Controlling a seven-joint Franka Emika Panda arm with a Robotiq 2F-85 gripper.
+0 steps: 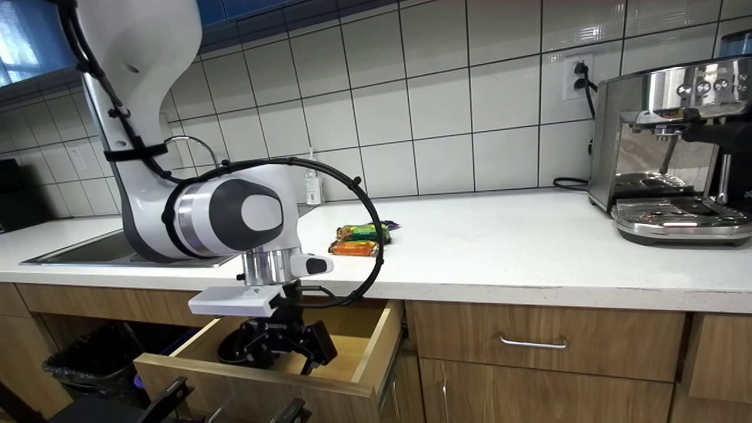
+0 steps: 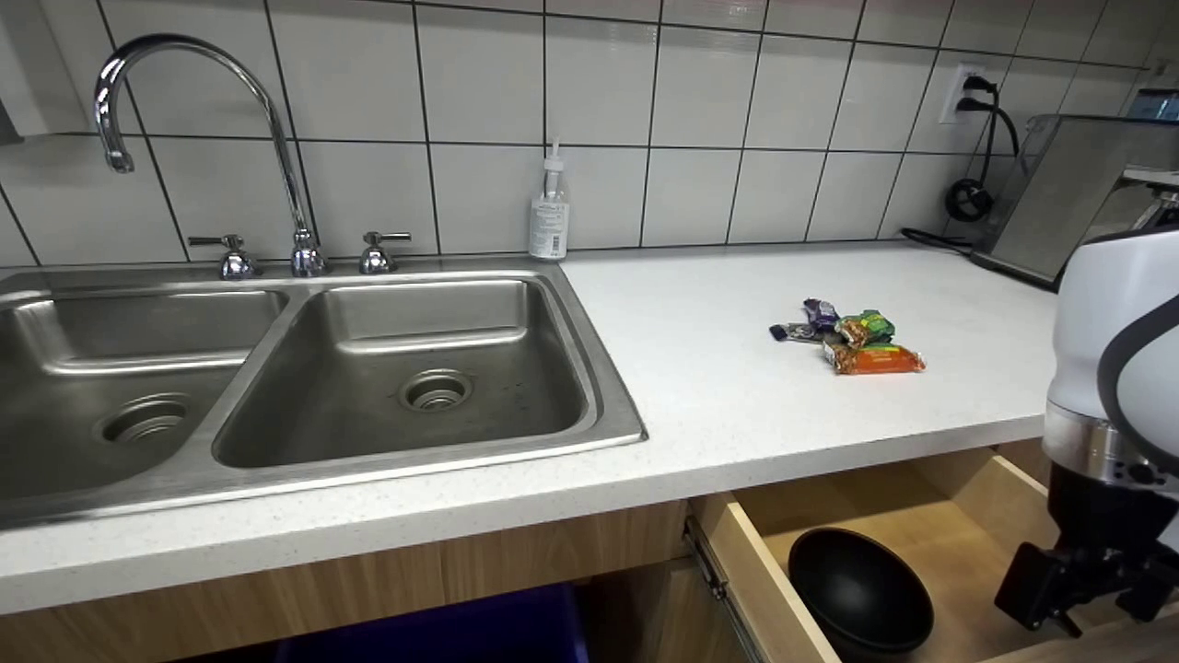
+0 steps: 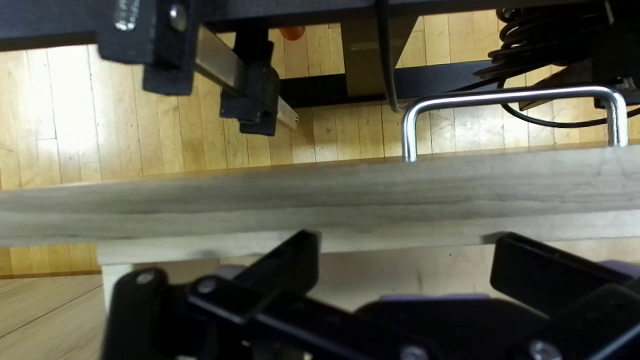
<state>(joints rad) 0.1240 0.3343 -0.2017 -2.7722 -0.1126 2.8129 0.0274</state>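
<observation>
Broadly, matters under the white desk (image 1: 499, 247) look partway along: the opening is done, while no grip shows as made yet. Past its front edge the white arm (image 1: 247, 214) hangs low, its forearm bent and its last section pointing roughly downward. Below that, the wooden drawer (image 1: 380, 343) stands pulled well out and is not pushed back in. Its front panel (image 3: 320, 200) lies right by the jaws, which stand wide apart with nothing between them; their tips sit just at its inner side, and whether they touch it I cannot tell. Near the jaws but apart from them, 1 black bowl (image 2: 857, 589) rests inside the drawer, seemingly empty. On the panel's outer face, the metal handle (image 3: 515, 97) is free of the jaws. Smallest, the wrapped bars (image 2: 857, 336) lie in a loose pile on the desk, well apart from the jaws
</observation>
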